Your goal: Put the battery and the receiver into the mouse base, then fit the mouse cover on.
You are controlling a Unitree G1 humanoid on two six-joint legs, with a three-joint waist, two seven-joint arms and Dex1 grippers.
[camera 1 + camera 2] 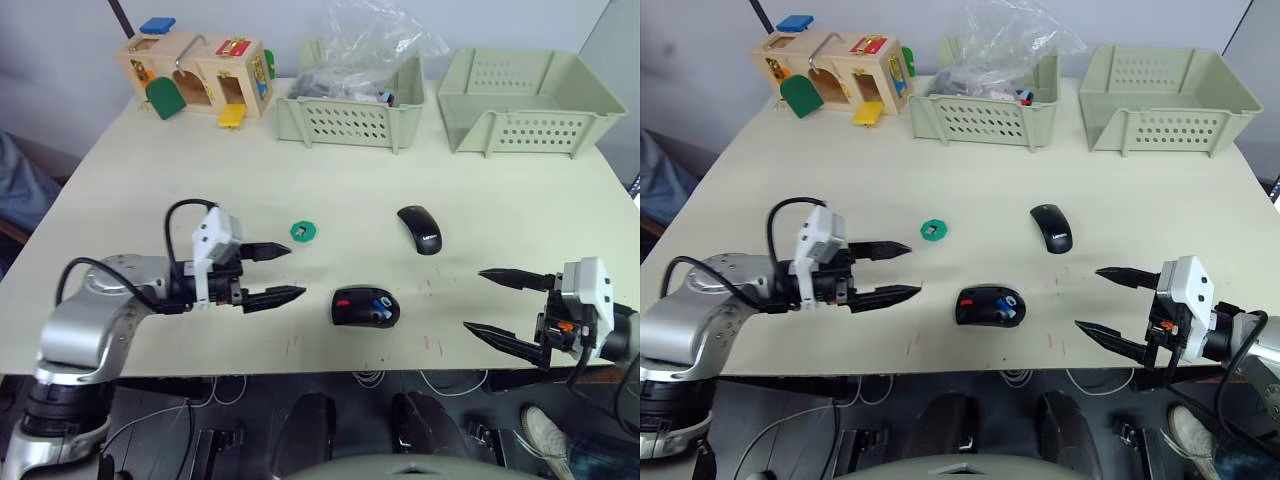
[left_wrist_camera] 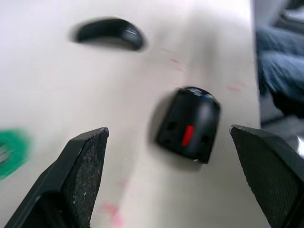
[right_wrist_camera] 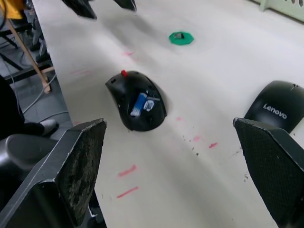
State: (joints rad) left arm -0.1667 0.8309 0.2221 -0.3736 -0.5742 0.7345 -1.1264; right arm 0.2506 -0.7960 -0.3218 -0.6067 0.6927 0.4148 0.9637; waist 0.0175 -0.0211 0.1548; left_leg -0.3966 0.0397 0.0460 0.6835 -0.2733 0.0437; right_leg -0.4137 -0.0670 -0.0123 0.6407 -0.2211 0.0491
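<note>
Battery (image 3: 138,104) is seen seated in the mouse base (image 1: 365,306); both end effectors are spread, empty; mouse cover (image 1: 419,228) should be gripped by its edges

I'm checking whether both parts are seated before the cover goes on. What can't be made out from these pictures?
- Receiver: on the green disc, not inside the mouse base; something pale beside the battery is unclear.
- Mouse base interior, left wrist view: blurred.
- Contents of the bagged bin: hidden by its wall and crumpled plastic.
- Underside of the mouse cover: faces the table.

Even, bright overhead lighting; soft shadows on the desk (image 1: 520,200). Left wrist view motion-blurred; head views sharp.
</note>
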